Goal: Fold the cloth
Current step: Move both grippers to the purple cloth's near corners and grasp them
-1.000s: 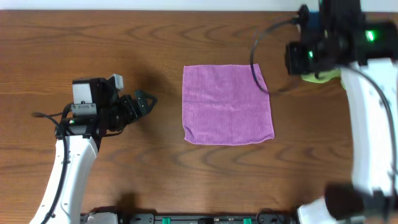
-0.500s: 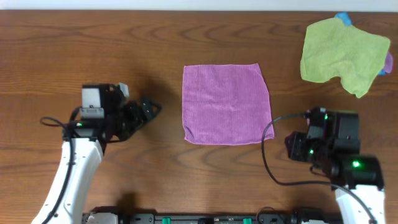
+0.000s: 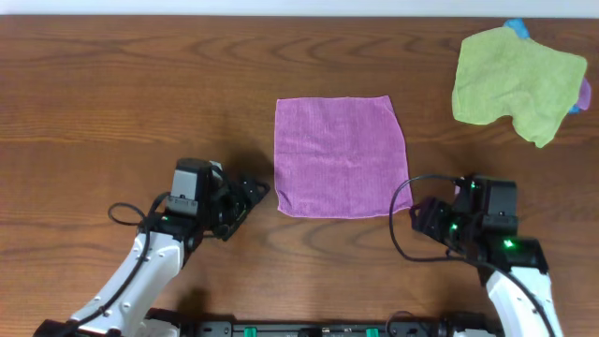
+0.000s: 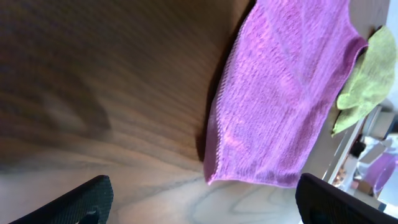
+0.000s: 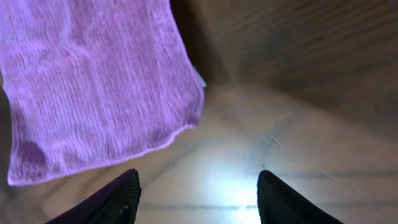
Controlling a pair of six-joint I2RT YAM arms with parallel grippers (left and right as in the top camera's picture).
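The left pincer [image 3: 251, 192] sits just beside the near-left corner of the cloth [image 3: 342, 156], at about 8 o'clock from the cloth's middle. Its two fingers are spread wide with nothing between them. In its wrist view the dark fingertips [image 4: 81, 198] show at the lower edge, with bare wood and that corner beyond them.

The right pincer [image 3: 423, 213] sits at about 4 o'clock, just beside the near-right corner. It is likewise parted and empty.

The cloth, plain purple and roughly square, lies flat and unfolded at the centre of the wooden table [image 3: 112, 84]. Well apart from it, at about 2 o'clock, a crumpled light-green cloth [image 3: 515, 80] lies near the table's far-right corner. A small blue item [image 3: 517, 28] shows at its far edge.
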